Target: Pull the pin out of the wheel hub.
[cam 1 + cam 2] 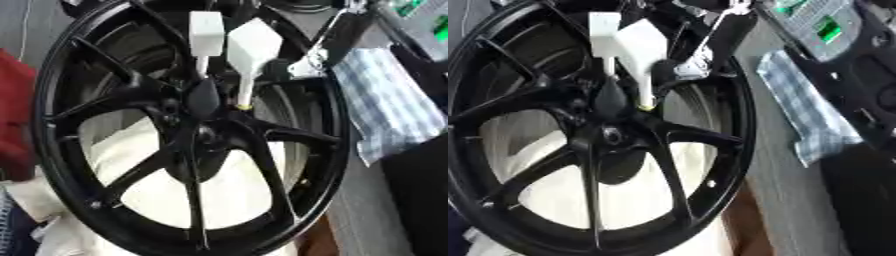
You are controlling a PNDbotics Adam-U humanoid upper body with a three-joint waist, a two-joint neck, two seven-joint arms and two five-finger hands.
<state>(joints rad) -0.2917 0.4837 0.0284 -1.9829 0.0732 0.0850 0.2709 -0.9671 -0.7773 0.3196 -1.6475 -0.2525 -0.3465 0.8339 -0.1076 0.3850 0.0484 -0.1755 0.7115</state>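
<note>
Grey desk (pixel 776 165) carries a black spoked alloy wheel (pixel 52 100). Two white block-headed plastic pins (pixel 249 55) stand in its hub, long axes near upright, heads up, tips down, just left of the black-and-silver right robot hand (pixel 308 61). That hand is clamped on the larger pin. A checked blue-white cloth (pixel 385 100) lies right of it. Only the left eye view shows a red shape (pixel 13 115); the right eye view shows more of a green-lit panel (pixel 820 30).

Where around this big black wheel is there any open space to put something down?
Little. A bare strip of grey surface runs between the wheel rim and the checked cloth. The gaps between spokes open onto white padding. The hub is crowded by two white pins.
</note>
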